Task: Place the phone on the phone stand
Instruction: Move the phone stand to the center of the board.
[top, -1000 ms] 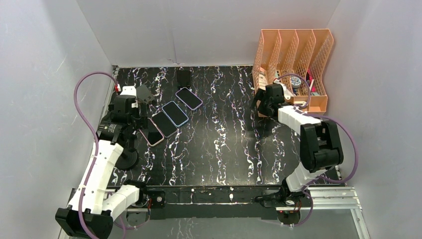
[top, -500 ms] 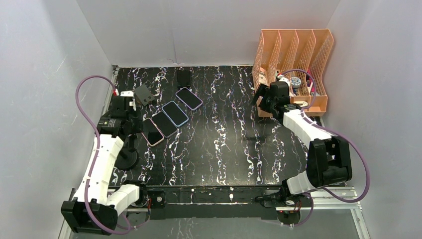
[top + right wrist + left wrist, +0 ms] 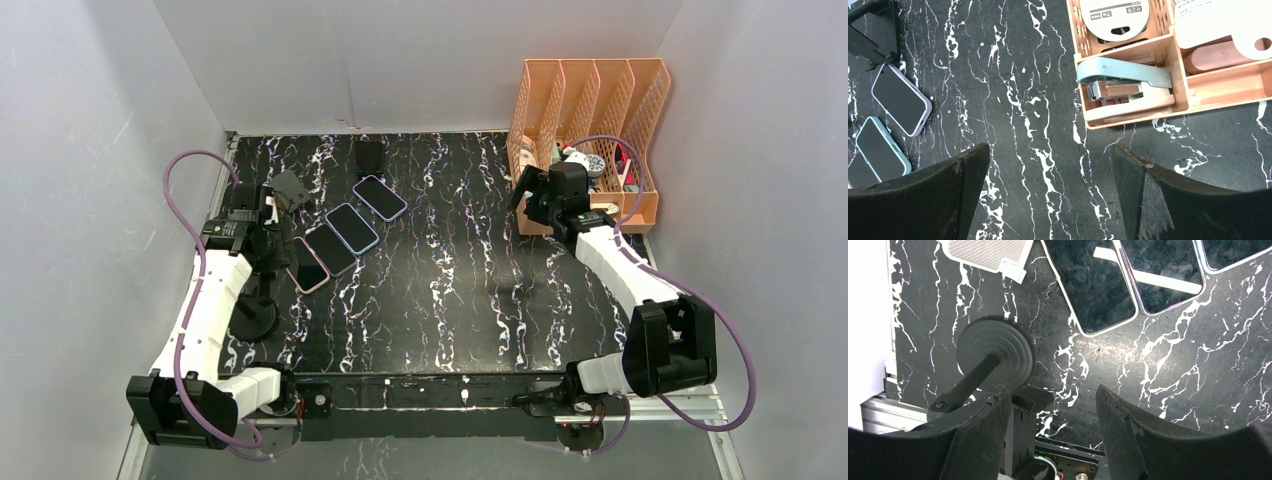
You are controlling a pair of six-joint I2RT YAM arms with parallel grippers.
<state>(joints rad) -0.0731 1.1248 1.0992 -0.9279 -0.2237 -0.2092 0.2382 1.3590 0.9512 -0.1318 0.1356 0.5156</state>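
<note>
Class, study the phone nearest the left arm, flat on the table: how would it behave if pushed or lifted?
Probably stiff: the phone is a thin, flat slab. Likely slippery: its glossy screen shows reflections. Lying flat on the table, it should slide rather than tip, offering little edge to grasp.

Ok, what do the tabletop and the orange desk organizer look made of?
The tabletop: black marble-look surface with white veins, possibly printed laminate. The orange organizer: likely matte moulded plastic, judging by its perforated grid walls and uniform colour.
</note>
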